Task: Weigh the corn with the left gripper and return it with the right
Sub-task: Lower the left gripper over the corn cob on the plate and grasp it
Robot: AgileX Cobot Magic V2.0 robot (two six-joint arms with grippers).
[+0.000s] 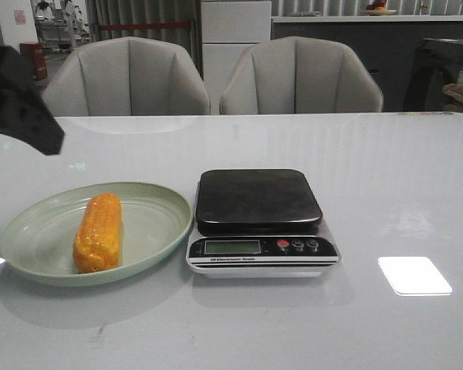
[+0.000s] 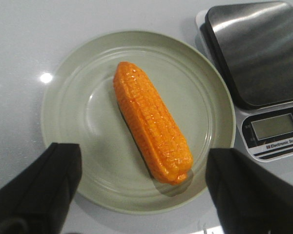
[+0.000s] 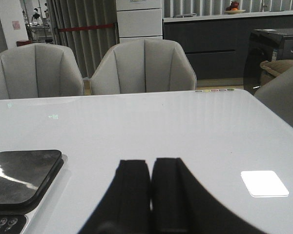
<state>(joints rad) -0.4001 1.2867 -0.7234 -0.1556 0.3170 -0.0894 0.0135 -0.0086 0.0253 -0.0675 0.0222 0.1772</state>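
On the white table (image 1: 386,177), front view: a pale green plate (image 1: 150,220) sits toward the near left corner, with the corn (image 1: 99,233) lying flat in it, long axis running from the near edge toward the far edge. Just beside the plate, toward the table's middle, stands a kitchen scale (image 1: 262,223); its black platform (image 1: 258,200) is bare, and its display and three buttons face the near edge. Plate rim and scale nearly touch; whether they do cannot be told. Part of the left arm (image 1: 19,100) shows as a dark mass at the left edge, above the table and clear of the plate. Two grey chairs (image 1: 127,77) stand behind the far edge. A bright patch of reflected light lies toward the near right corner.

Left wrist view: the left gripper (image 2: 144,190) hangs above the plate (image 2: 68,87), fingers (image 2: 44,185) spread wide, one on each side of the cob's nearer end. Neither finger touches the corn (image 2: 149,126), which rests diagonally across the plate's centre. The scale (image 2: 271,131) sits just beside the plate rim, its platform (image 2: 256,53) empty.

Right wrist view: the right gripper (image 3: 151,195) is closed, its two fingers (image 3: 132,195) pressed together with nothing between them, well above the table (image 3: 185,126). The scale (image 3: 22,178) is off to one side, apart from the gripper. Chairs (image 3: 144,66) stand beyond the far edge.
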